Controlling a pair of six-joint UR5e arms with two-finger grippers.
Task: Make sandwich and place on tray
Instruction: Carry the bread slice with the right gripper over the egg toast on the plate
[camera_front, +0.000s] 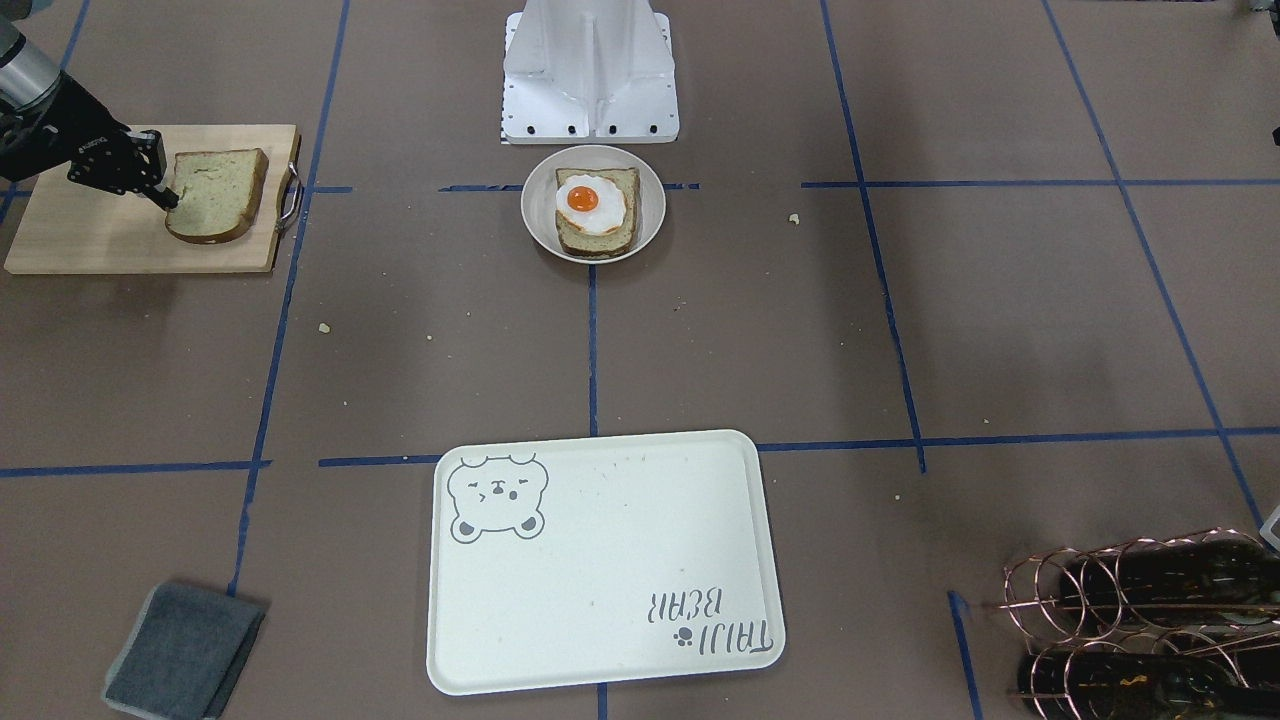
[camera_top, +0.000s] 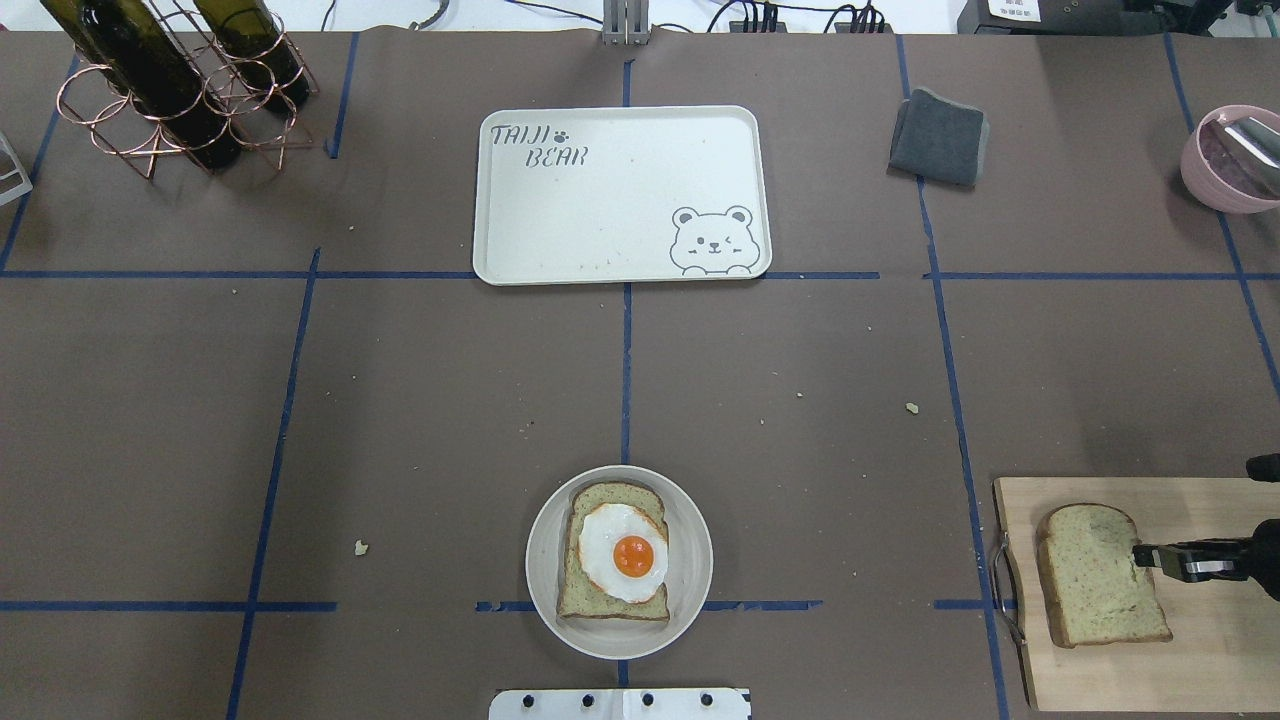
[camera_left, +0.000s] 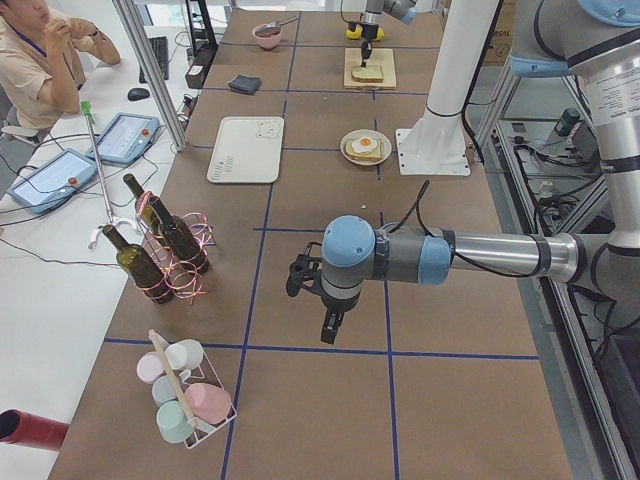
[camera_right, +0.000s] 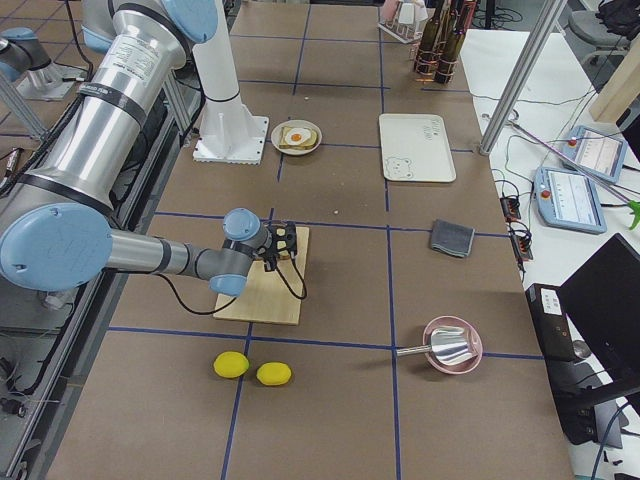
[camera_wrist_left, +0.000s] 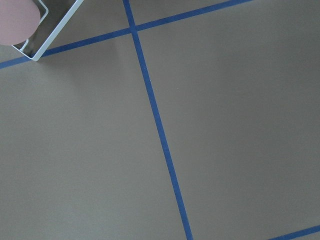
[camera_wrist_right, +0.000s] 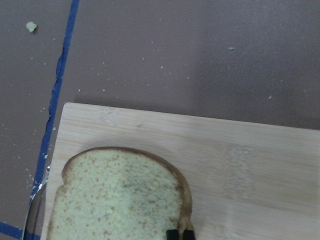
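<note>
One bread slice (camera_front: 222, 195) lies on the wooden cutting board (camera_front: 80, 235) at my right. My right gripper (camera_front: 170, 196) is shut on that slice's crust edge; it also shows in the overhead view (camera_top: 1142, 556) and the right wrist view (camera_wrist_right: 180, 234). The second bread slice (camera_top: 590, 600) lies in the small round plate (camera_top: 545, 530) with the fried egg (camera_top: 625, 552) on top. The tray (camera_top: 620, 200) lies across the table with nothing on it. My left gripper (camera_left: 330, 330) hangs over bare table far to the left; it is open.
A grey cloth (camera_top: 940, 137) lies right of the tray. A copper wine rack with bottles (camera_top: 180, 90) stands at the far left. A pink bowl (camera_top: 1230, 160) sits at the far right. Two lemons (camera_right: 250, 368) lie right of the board. The robot base (camera_front: 590, 75) stands behind the plate.
</note>
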